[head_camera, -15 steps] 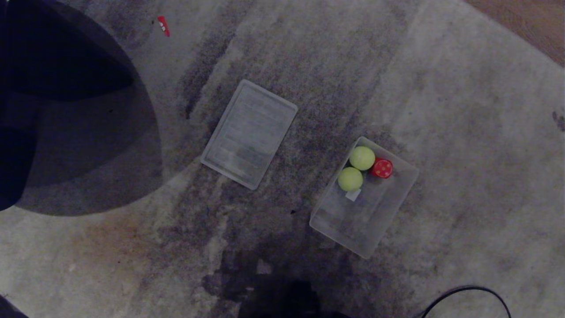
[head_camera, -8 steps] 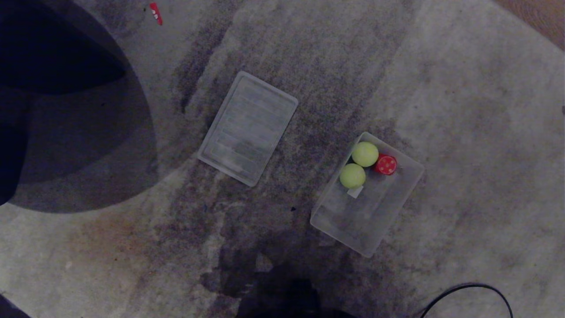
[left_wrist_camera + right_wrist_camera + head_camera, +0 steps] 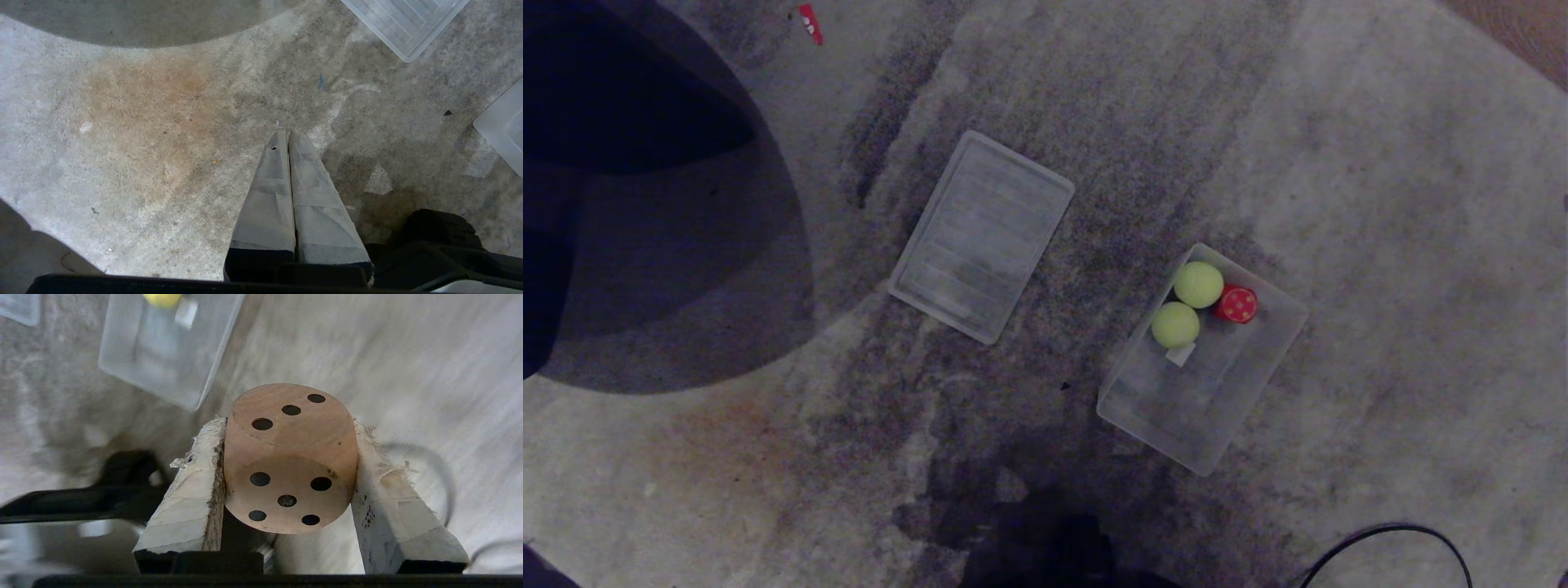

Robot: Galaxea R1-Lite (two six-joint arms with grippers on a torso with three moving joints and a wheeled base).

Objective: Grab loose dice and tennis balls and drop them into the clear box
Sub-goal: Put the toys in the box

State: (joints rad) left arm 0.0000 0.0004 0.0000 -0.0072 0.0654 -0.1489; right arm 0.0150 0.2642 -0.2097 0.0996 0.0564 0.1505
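Right end effector (image 3: 288,473) grips a tan wooden die with dark pips (image 3: 290,457). Left end effector (image 3: 288,141) closed, empty. Clear frosted plastic box (image 3: 1241,408): two yellow-green tennis balls (image 3: 1198,284), one red die (image 3: 1238,304).

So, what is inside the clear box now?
Inside the clear box lie two tennis balls and a red die, plus a white label. Whatever lies beneath the balls is covered.

Right gripper (image 3: 288,465): taped fingers (image 3: 192,490) clamped on opposite faces of the tan die (image 3: 290,457), held off the floor. Left gripper (image 3: 288,141): fingers pressed together, empty, apparently pointing down. Neither arm shows in head view.
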